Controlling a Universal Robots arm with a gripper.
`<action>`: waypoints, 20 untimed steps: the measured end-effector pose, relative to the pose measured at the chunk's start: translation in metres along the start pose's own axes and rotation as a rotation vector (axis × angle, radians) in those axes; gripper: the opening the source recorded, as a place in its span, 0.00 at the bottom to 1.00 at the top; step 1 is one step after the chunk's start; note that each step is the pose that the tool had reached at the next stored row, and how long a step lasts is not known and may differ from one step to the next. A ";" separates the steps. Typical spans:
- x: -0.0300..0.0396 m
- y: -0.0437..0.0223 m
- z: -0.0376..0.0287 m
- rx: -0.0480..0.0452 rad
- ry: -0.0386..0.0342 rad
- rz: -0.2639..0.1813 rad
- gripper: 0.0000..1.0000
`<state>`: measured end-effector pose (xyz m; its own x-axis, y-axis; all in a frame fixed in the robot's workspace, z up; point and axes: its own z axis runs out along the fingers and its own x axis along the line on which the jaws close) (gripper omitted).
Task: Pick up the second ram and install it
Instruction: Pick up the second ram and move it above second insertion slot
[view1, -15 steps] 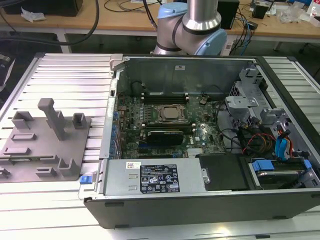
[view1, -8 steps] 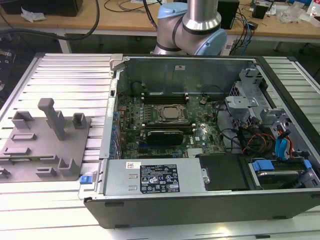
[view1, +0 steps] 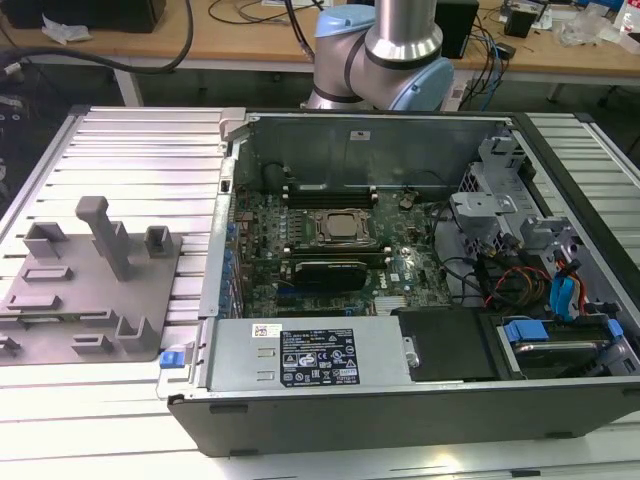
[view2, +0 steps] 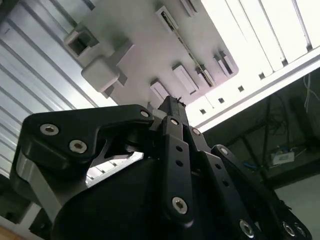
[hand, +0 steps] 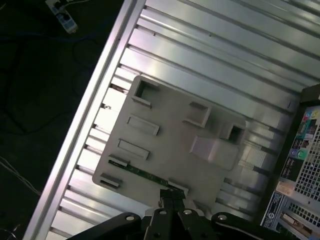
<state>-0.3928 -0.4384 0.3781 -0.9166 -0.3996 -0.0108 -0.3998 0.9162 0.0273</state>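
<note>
Hovering over one ram (hand: 146, 175), one gripper (hand: 172, 194).

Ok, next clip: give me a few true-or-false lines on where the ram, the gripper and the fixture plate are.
1. The computer case lies open, with its motherboard exposed. True.
2. The gripper holds the second ram. False: the second ram lies in the grey fixture plate, and the gripper is shut with nothing in it.
3. The gripper hangs over the fixture plate. True, as seen in both wrist views.
4. The fixture plate sits inside the computer case. False: it lies on the slatted table, to the exterior view's left of the case.
</note>
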 end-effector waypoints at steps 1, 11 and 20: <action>0.0001 0.0000 0.0000 -0.0001 0.0012 -0.019 0.11; 0.0000 0.0000 0.0000 -0.0009 0.0071 -0.212 0.11; 0.0001 0.0001 0.0000 0.0001 0.0147 -0.440 0.11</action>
<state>-0.3929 -0.4384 0.3781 -0.6591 -0.7521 -0.0071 -0.7520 0.6588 0.0232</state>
